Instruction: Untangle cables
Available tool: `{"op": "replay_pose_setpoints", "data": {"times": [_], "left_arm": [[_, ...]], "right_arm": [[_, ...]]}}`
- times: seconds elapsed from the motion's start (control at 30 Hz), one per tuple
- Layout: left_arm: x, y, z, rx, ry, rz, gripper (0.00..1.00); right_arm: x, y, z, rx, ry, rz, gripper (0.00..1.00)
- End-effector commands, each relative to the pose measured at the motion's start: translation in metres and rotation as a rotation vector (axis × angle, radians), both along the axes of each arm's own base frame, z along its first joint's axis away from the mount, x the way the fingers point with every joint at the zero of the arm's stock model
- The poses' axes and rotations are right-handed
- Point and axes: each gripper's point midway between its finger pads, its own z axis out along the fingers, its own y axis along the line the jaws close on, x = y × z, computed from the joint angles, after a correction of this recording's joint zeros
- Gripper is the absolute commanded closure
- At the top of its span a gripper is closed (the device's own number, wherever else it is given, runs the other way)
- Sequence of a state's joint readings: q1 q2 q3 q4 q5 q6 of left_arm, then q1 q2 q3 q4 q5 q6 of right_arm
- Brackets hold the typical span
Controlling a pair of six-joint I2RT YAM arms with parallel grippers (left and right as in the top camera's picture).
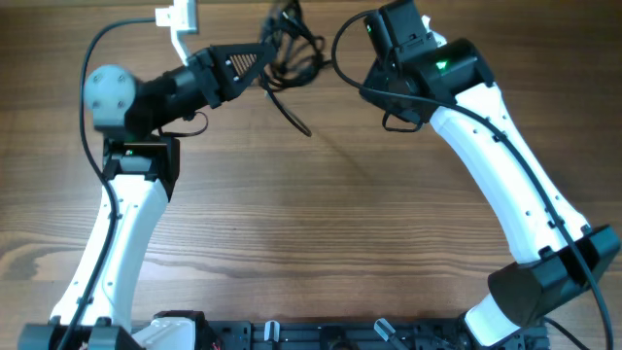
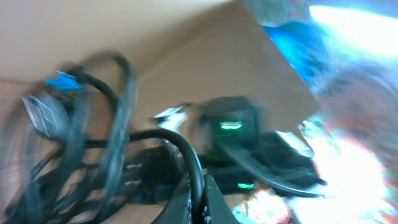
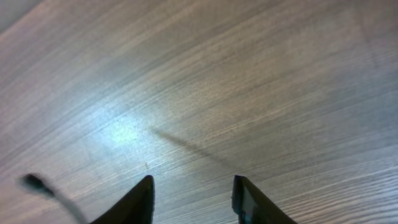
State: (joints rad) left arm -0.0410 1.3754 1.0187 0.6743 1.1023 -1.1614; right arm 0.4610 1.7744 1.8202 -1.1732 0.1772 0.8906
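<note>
The cables [image 1: 290, 53] hang as a tangle of thin black loops at the top centre of the table, with one end trailing down toward [image 1: 301, 126]. My left gripper [image 1: 260, 60] is shut on one black cable, which runs up between its fingers in the left wrist view [image 2: 198, 186]; the rest of the bundle [image 2: 81, 143] hangs blurred to its left. My right gripper [image 3: 193, 186] is open and empty above the bare wood. A blurred cable end [image 3: 37, 183] shows at the lower left of the right wrist view.
The wooden table [image 1: 321, 224] spans the view. The right arm [image 1: 457, 78] stands close to the right of the tangle. A white fitting [image 1: 178, 19] sits at the far edge. A black rail [image 1: 321, 335] runs along the near edge.
</note>
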Motion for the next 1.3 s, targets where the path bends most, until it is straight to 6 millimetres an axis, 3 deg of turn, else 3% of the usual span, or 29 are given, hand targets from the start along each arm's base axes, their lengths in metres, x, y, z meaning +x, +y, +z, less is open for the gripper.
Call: {"op": "replay_pose_setpoints", "data": {"times": [0.0,0.07,0.13,0.23,0.3,0.37,0.43,0.47,0.53,0.63,0.83,0.9,0.97,1.0,1.1,1.13,1.17,1.27], "left_arm": [[-0.014,-0.002,0.013,-0.072,0.160,-0.077,0.96],[-0.009,-0.002,-0.003,-0.067,0.264,-0.071,0.96],[-0.006,-0.003,-0.019,-0.037,0.307,-0.062,0.96],[0.002,-0.001,-0.054,0.023,0.399,-0.005,0.96],[0.001,-0.005,-0.055,0.024,0.408,-0.011,0.96],[-0.002,-0.013,-0.044,0.020,0.344,-0.032,0.96],[-0.007,-0.021,-0.035,0.004,0.323,-0.058,0.96],[-0.007,-0.021,-0.035,0.001,0.329,-0.060,0.96],[-0.007,-0.021,-0.035,-0.004,0.341,-0.061,0.96],[-0.007,-0.021,-0.035,-0.014,0.367,-0.064,0.96],[-0.009,-0.022,-0.035,-0.012,0.367,-0.075,0.96],[-0.010,-0.024,-0.035,-0.011,0.367,-0.080,0.96],[-0.010,-0.024,-0.037,-0.006,0.367,-0.080,0.96],[-0.010,-0.024,-0.038,0.002,0.361,-0.078,0.96],[0.003,-0.011,-0.062,0.030,0.440,0.015,0.96],[0.016,0.008,-0.088,0.043,0.569,0.133,0.96],[0.023,0.029,-0.115,0.061,0.694,0.246,0.96],[0.022,0.077,-0.171,0.109,0.955,0.497,0.96]], "right_arm": [[0.004,0.040,0.000,0.117,-0.014,0.254,0.42],[0.001,0.082,0.024,0.274,-0.091,0.497,0.21],[-0.003,0.098,0.045,0.366,-0.142,0.578,0.16],[-0.009,0.094,0.082,0.398,-0.243,0.604,0.09],[-0.011,0.091,0.099,0.412,-0.288,0.595,0.09],[-0.010,0.091,0.095,0.415,-0.276,0.577,0.08],[0.000,0.087,0.076,0.428,-0.208,0.460,0.05],[-0.001,0.096,0.075,0.472,-0.192,0.474,0.13],[0.000,0.105,0.074,0.503,-0.189,0.506,0.16],[0.013,0.098,0.062,0.495,-0.164,0.372,0.31],[0.020,0.113,0.036,0.549,-0.081,0.363,0.55],[0.022,0.117,0.037,0.558,-0.093,0.376,0.71],[0.023,0.117,0.039,0.559,-0.101,0.377,0.96],[0.022,0.117,0.040,0.561,-0.100,0.381,0.96],[0.015,0.118,0.059,0.553,-0.153,0.467,0.96],[0.014,0.109,0.068,0.500,-0.201,0.483,0.96],[0.016,0.088,0.071,0.399,-0.233,0.417,0.96],[0.018,0.032,0.074,0.139,-0.284,0.257,0.96]]}}
